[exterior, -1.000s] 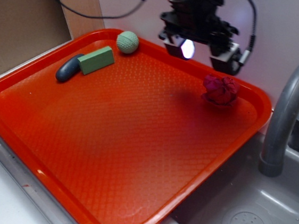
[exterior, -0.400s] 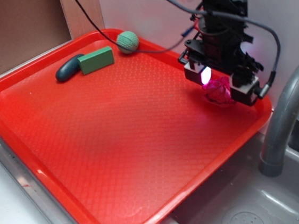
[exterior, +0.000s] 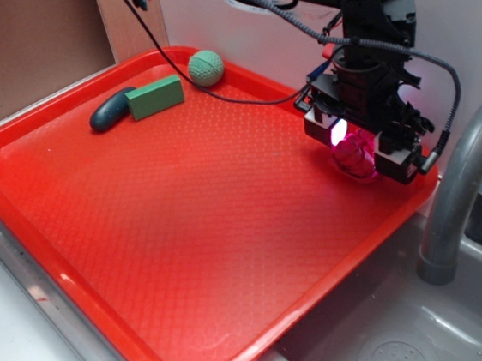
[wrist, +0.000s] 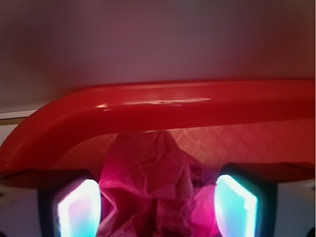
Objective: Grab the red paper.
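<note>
Red paper (exterior: pixel 355 155) sat crumpled near the tray's (exterior: pixel 173 251) far right rim, between the spread pincer's (exterior: pixel 361 150) glowing fingers (wrist: pixel 79 210). Closing squarely while staying low would likely secure the wad.

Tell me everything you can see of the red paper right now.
The red paper is a small crimson wad, wrinkled with soft folds. It sits on the orange-red tray near its far right rim. The gripper is open and straddles it, one finger on each side. In the wrist view it fills the gap; contact with the pads is unclear.
</note>
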`<state>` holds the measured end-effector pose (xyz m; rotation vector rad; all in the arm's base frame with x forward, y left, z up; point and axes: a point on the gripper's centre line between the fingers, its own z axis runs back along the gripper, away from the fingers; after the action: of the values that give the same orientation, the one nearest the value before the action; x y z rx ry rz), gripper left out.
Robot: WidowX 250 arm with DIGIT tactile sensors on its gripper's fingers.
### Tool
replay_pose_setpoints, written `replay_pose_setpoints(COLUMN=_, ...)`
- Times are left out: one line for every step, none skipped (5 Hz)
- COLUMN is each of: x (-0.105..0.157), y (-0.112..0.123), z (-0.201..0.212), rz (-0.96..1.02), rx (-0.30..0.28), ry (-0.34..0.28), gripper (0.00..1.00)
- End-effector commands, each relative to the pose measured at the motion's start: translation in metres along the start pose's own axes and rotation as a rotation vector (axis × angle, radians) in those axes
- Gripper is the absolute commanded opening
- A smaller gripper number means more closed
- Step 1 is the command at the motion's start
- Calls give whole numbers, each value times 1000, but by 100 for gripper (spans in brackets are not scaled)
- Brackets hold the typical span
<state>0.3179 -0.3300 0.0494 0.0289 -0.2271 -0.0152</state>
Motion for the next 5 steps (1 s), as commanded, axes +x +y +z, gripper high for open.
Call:
replay_pose_setpoints(x=5, y=4, z=48, rz=37, rx=-91, ry=-60, gripper=0)
replay_pose_setpoints(x=-5, y=25, z=91, rz=149, rx=-194, ry=3, gripper=0)
replay_pose_setpoints(x=-19, y=54, z=121, rz=197, rx=-185, ry=70, gripper=0)
replay_pose_setpoints(x=-36, y=95, z=144, rz=257, rx=-168, ry=94, gripper=0)
replay_pose_setpoints(x=-56, y=136, z=165, rz=286, rx=-205, ry=140, gripper=0)
